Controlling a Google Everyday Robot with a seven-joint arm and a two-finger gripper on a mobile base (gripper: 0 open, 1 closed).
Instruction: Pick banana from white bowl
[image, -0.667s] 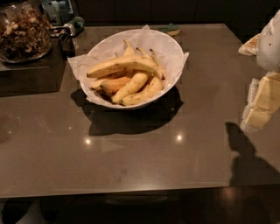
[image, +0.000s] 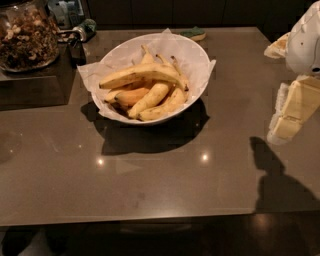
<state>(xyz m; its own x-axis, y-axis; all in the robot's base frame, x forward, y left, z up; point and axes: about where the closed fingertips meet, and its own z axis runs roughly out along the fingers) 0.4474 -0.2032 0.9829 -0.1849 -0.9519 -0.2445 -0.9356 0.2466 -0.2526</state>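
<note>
Nothing has shifted: cream gripper (image: 285, 125) hangs at right, fully open; approach step, needing a leftward reach to long pale-yellow banana (image: 140, 75) in paper-lined white bowl (image: 195, 60)

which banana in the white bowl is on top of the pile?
The longest banana, pale yellow, lying crosswise over the shorter, plumper ones and the orange-tinted one in the white bowl. The gripper is at the view's right edge, away from the bowl.

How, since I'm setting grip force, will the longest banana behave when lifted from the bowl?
Likely stiff: the banana holds its curve lying across the other bananas. Being on top, it should lift free, perhaps nudging them. Smooth rounded skin may slip. The gripper hangs right of the white bowl.
</note>
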